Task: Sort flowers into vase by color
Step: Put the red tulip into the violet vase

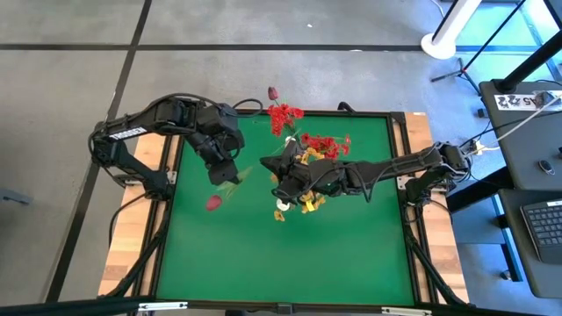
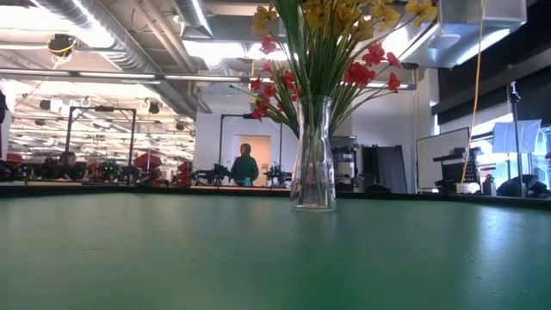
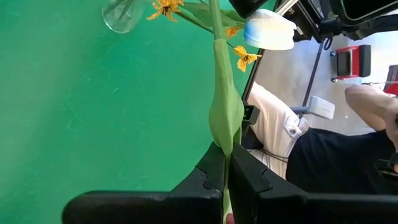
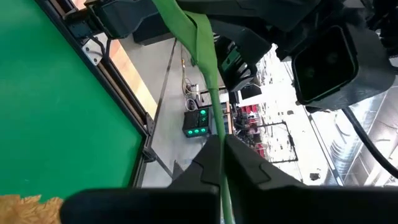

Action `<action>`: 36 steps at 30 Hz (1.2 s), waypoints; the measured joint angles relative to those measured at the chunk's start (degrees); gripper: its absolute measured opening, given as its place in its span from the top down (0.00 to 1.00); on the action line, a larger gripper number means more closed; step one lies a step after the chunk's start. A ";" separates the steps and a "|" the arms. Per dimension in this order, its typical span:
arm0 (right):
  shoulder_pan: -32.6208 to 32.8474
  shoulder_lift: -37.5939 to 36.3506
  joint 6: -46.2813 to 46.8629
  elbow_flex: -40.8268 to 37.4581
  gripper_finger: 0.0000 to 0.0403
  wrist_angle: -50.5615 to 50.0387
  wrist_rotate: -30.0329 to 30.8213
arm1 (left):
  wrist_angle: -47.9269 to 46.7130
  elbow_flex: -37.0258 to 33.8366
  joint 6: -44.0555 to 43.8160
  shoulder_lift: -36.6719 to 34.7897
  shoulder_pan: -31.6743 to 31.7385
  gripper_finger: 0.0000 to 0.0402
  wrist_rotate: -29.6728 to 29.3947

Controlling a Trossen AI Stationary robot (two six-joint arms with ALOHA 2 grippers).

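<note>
1. The fingers of the left gripper point(image 3: 225, 163) are seen pressed together on a green stem point(image 3: 221, 93) with a long leaf. The stem runs away from the fingertips past a white tulip bud point(image 3: 268, 32).
2. The fingers of the right gripper point(image 4: 222, 155) are likewise clamped on a thin green stem with a leaf point(image 4: 200, 43), which passes between them and on past the black body of the other arm.
3. In the high view, the left gripper point(image 1: 225, 168) is held over the left part of the green table point(image 1: 290, 254), with a dark pink-maroon bud point(image 1: 213, 203) seen just below it.
4. The right gripper point(image 1: 290, 175) is reached in from the right to the middle of the table, directly among the flowers of the glass vase point(image 2: 313, 155).
5. The vase is stood upright near the table's middle. Yellow blossom clusters point(image 2: 336, 13) and red blossom clusters point(image 2: 368, 65) on green stems are held in it.
6. From above, the red blossoms point(image 1: 321, 146) are spread toward the far edge and the yellow blossoms point(image 1: 309, 204) toward the near side of the right gripper, with a small white bud point(image 1: 282, 204) beside them.
7. A further red cluster point(image 1: 284, 116) and a dark bud point(image 1: 272, 92) are seen at the far edge of the table.
8. A person point(image 2: 244, 165) is seen standing far off in the room behind the table.
</note>
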 joint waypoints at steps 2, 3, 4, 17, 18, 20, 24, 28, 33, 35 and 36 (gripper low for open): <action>0.00 0.00 0.02 0.00 0.98 -0.54 0.36 | 0.02 0.00 0.26 0.00 0.00 1.00 0.00; 0.00 0.00 0.02 0.00 0.97 -0.85 0.47 | 0.04 0.00 0.73 0.00 0.00 1.00 0.00; 0.00 0.00 0.04 0.00 0.97 -1.04 0.49 | 0.01 0.00 1.48 0.00 0.00 0.99 0.00; 0.00 -0.02 0.68 0.00 0.99 -0.79 1.26 | 0.16 1.00 4.49 0.02 0.12 0.71 -0.51; 0.00 -0.02 0.72 0.00 0.99 -0.55 1.92 | 0.09 1.98 4.51 0.03 0.18 0.70 -0.56; 0.00 -0.04 0.71 0.00 0.99 -0.37 3.14 | 0.05 4.77 4.66 0.01 0.31 0.67 -0.59; -0.02 -0.08 -0.18 0.00 0.99 -0.33 4.80 | -0.38 12.81 6.93 -0.02 0.66 0.63 -3.07; 0.00 -0.07 -0.16 -0.04 0.99 2.07 7.31 | -0.42 21.37 10.54 -0.13 0.66 0.60 -8.18; 1.28 -3.16 2.85 -0.04 0.99 8.40 9.38 | -0.38 28.31 16.71 -0.65 0.63 0.60 -15.62; 1.62 -5.87 7.59 -0.04 0.99 8.02 7.90 | -0.31 29.03 18.85 -1.71 0.63 0.60 -19.28; 1.65 -7.48 10.53 -0.04 0.99 7.30 7.01 | -0.33 29.03 19.75 -2.26 0.63 0.60 -20.75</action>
